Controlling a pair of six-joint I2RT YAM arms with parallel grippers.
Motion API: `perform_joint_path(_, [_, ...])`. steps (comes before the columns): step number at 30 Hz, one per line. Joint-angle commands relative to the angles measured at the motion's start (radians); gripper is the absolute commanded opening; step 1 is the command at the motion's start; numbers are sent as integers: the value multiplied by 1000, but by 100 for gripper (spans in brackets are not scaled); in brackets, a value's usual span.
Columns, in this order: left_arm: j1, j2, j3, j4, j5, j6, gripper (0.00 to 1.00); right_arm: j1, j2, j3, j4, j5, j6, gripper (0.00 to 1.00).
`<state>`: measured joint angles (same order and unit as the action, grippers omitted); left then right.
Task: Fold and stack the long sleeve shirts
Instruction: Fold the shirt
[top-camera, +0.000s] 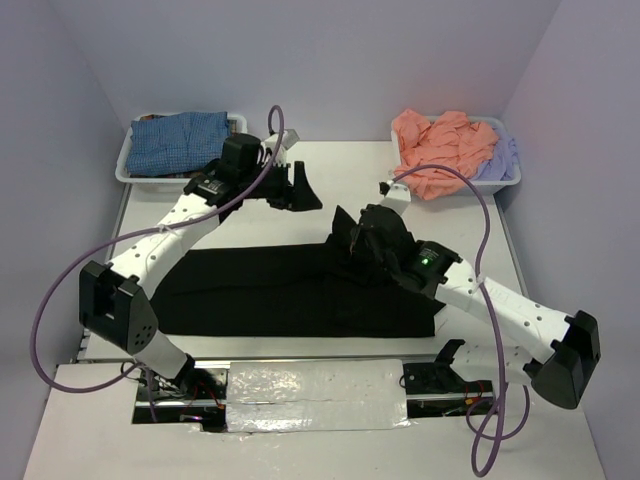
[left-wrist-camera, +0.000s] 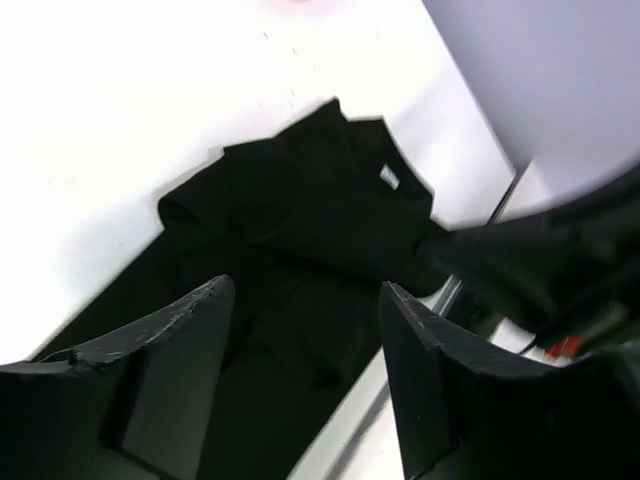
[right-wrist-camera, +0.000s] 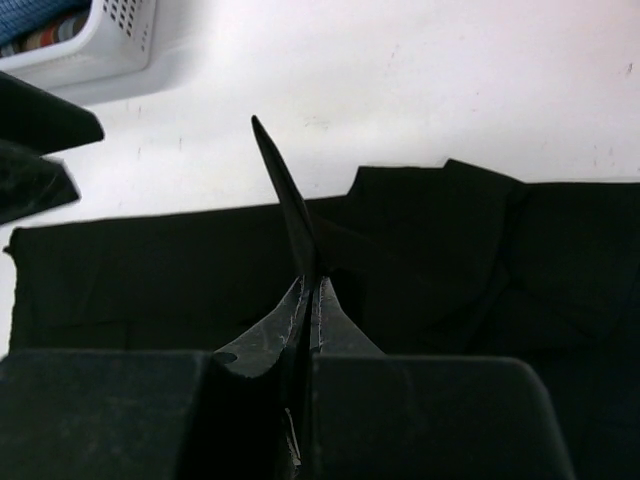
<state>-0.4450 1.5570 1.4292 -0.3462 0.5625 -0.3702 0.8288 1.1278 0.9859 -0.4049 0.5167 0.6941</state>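
Shirt pinched on the right, left fingers spread and empty

Laid out on the white desk: black shirt, plain and matte, folded into a long wide band running left to right just ahead of both arm bases. Flat and fairly smooth over most of its length, with a straight near edge and a squared-off left end. Bunched and raised toward the far right part, with a rumpled hump of overlapping layers. From the left wrist, seen as a heap of dark folds with a small pale mark near the top.

Right gripper: fingers pressed together on a thin fold of the black shirt, with a narrow pointed sliver of cloth standing up from between the tips. Placed over the far edge of the band, right of centre, holding that part raised above the desk.

Left gripper: fingers wide apart, nothing between them. Hanging above bare desk beyond the far edge of the band, clear of the cloth.

Further back, at the left corner: white bin holding a folded blue-checked shirt. At the right corner: second white bin with a salmon-pink shirt heaped loosely and hanging over the near rim. Tucked at the right end of that bin: a pale lavender shirt.
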Motion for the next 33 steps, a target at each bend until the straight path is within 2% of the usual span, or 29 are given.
perform_joint_path(1, [-29,34,33,69,-101,-299,73,29,-20,-16,107,91,18,0])
perform_joint_path(6, [-92,84,36,23,-125,-355,74,62,24,6,87,127,12,0])
perform_joint_path(18, [-107,147,74,3,-118,-380,74,99,95,42,104,141,-10,0])
perform_joint_path(25, [-115,189,68,-14,-125,-366,69,118,115,57,133,109,-47,0])
perform_joint_path(26, [-115,193,76,-13,-130,-358,67,119,115,54,144,105,-48,0])
perform_joint_path(29, [-115,209,99,-13,-118,-358,53,133,115,45,164,92,-61,0])
perform_joint_path(30, [-115,213,99,-2,-113,-358,42,135,115,43,167,91,-62,0])
perform_joint_path(31, [-115,213,99,-1,-110,-357,37,138,116,42,169,91,-64,0])
perform_joint_path(33, [-115,216,97,4,-98,-349,17,141,110,37,185,83,-76,0])
